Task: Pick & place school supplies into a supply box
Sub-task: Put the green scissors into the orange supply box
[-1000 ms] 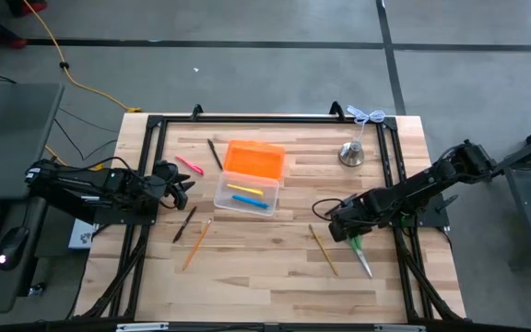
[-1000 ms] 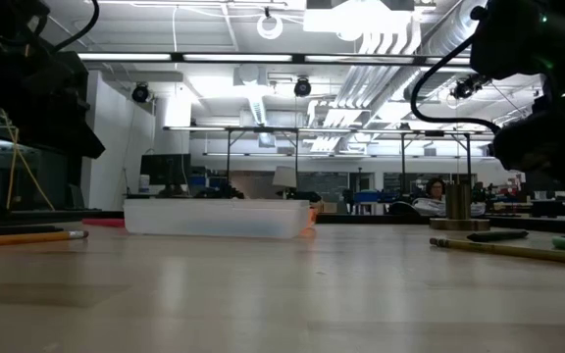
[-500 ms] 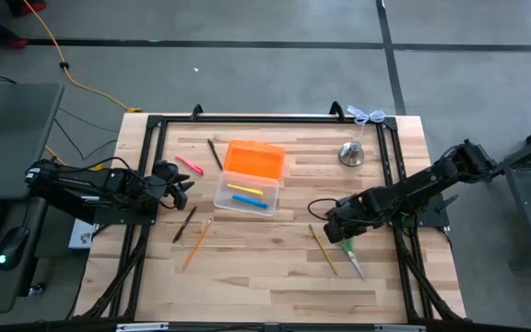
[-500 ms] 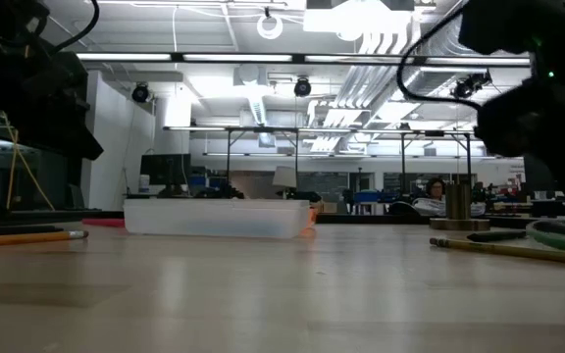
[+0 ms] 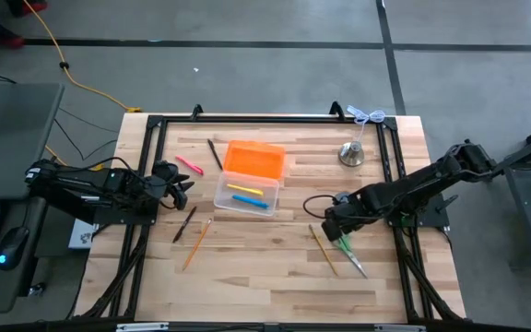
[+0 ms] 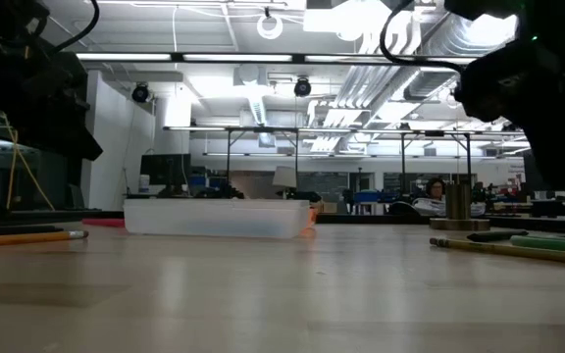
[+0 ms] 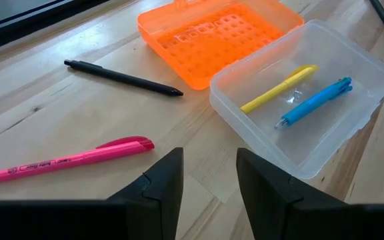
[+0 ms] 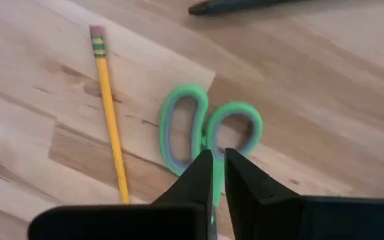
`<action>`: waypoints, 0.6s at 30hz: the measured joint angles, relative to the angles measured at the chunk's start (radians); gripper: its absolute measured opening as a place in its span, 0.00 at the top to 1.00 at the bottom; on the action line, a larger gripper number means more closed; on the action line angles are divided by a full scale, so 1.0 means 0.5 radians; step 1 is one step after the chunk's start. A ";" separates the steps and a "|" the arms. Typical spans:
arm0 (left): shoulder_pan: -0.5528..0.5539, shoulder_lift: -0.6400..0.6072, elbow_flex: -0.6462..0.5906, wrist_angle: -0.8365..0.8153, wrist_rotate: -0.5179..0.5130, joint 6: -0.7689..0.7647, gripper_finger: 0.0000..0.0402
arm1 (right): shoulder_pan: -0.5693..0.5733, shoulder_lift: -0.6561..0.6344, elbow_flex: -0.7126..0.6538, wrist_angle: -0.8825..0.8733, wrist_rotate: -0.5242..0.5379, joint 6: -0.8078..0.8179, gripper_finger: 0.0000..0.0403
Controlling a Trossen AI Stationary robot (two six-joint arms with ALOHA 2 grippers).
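Two dark jointed arms, looping black cables, blocky angular fingers (image 7: 162,183)

We see an orange lid (image 7: 220,39) beside the clear supply box (image 7: 305,100), which holds a yellow pen (image 7: 279,89) and a blue pen (image 7: 314,101). Outside lie a pink highlighter (image 7: 72,159), a black pen (image 7: 122,78), a yellow pencil (image 8: 109,113) with a pink eraser, and green-handled scissors (image 8: 209,130).

Clear glossy plastic box (image 7: 325,127), ribbed orange plastic lid (image 7: 212,37), pale wood table (image 5: 265,267).
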 joint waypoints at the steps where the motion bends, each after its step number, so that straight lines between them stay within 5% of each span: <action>1: -0.001 0.000 0.000 0.000 0.000 0.000 0.58 | 0.002 0.000 0.000 -0.004 -0.013 -0.002 0.96; 18: -0.001 0.001 0.000 0.002 0.005 -0.001 0.58 | 0.000 0.075 0.000 -0.146 0.010 0.002 0.70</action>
